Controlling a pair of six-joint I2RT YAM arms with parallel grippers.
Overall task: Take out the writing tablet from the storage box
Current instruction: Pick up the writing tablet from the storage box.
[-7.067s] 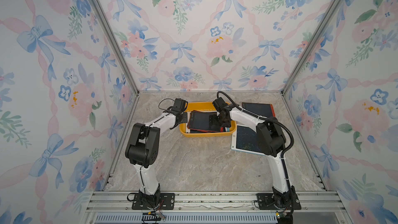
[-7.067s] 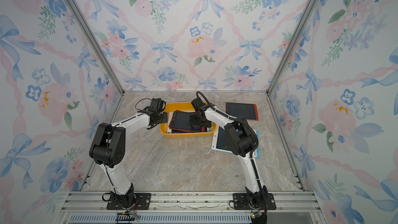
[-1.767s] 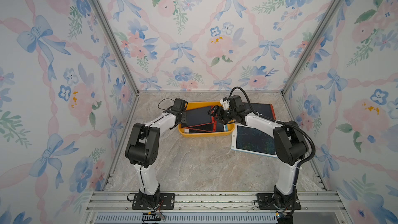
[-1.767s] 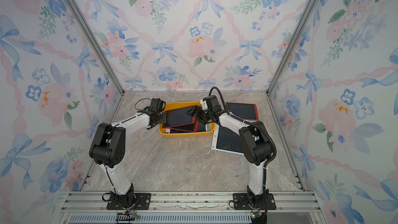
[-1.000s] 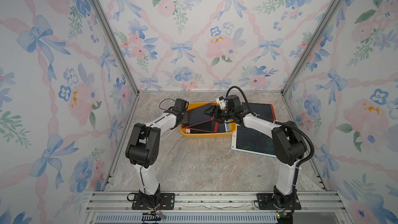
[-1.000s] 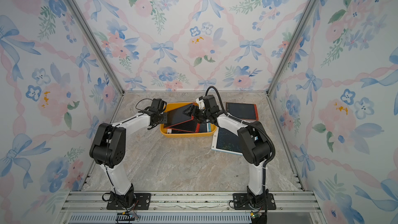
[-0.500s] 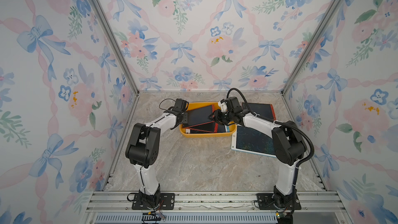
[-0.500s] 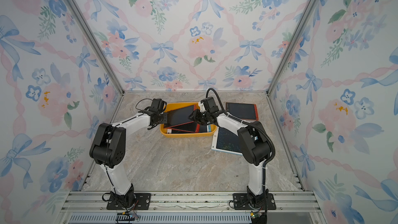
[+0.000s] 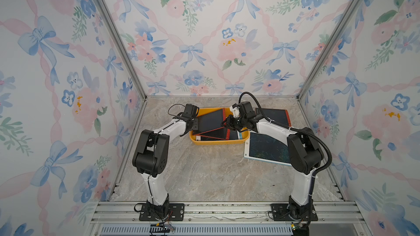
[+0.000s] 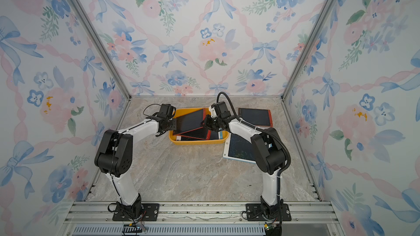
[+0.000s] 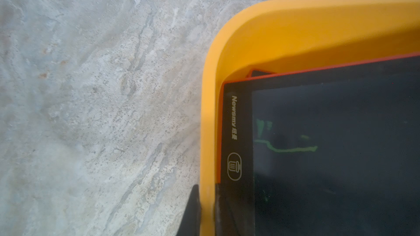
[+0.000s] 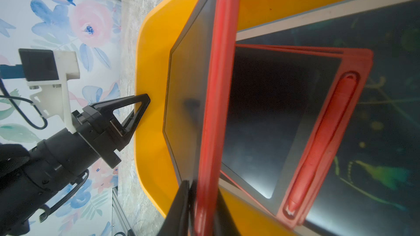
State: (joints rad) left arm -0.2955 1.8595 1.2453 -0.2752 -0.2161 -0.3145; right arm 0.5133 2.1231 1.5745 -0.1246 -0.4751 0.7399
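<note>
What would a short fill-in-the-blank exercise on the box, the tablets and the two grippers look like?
1. The left gripper is shut on the rim of the ____.
2. The right gripper is shut on the edge of a tablet with a ____ frame.
3. That tablet sits ____, not flat, in the box.
4. Outside the box, ____ tablets lie on the table: the back tablet and the white-framed tablet.

Missing words: box; red; tilted; two.
</note>
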